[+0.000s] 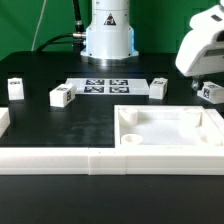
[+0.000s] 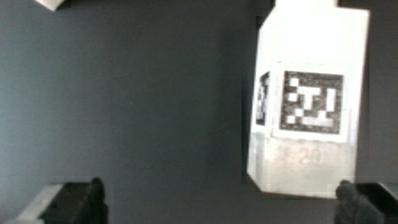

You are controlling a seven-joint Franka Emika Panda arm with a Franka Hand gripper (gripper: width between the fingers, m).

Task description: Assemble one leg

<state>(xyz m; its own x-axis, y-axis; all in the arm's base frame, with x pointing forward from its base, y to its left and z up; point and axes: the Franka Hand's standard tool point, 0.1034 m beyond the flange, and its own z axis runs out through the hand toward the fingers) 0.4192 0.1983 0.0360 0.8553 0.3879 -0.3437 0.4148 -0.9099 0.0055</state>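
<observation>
Exterior view, nearest edge: a long white rail point(image 1: 90, 162) runs across the black surface point(image 1: 40, 130). Just behind it, toward the exterior view's right, sits the large white tray-like part point(image 1: 195, 140), raised rim, round hole at the near corner. Beyond the tray, at the exterior view's right, the leg point(image 1: 211, 92) rests on the surface directly under the arm's white wrist housing. It is a small white block with a black-and-white square tag showing. Three similar pegs lie in the same band, well apart: the middle-left peg point(image 1: 62, 96), the far-left peg point(image 1: 15, 88) and the peg by the board point(image 1: 160, 88). The marker board point(image 1: 105, 85) lies flat behind them and the robot base point(image 1: 108, 30) stands farthest back. Wrist view: the leg reads as an elongated, square-sectioned white block, tag on the face toward the camera, one end shaded grey, set slightly askew. The gripper point(image 2: 217, 200) is spread wide and has hold of nothing. Its dark fingers point(image 2: 71, 202) flank the leg's end, and the leg sits much nearer one finger than the other; contact cannot be judged.
</observation>
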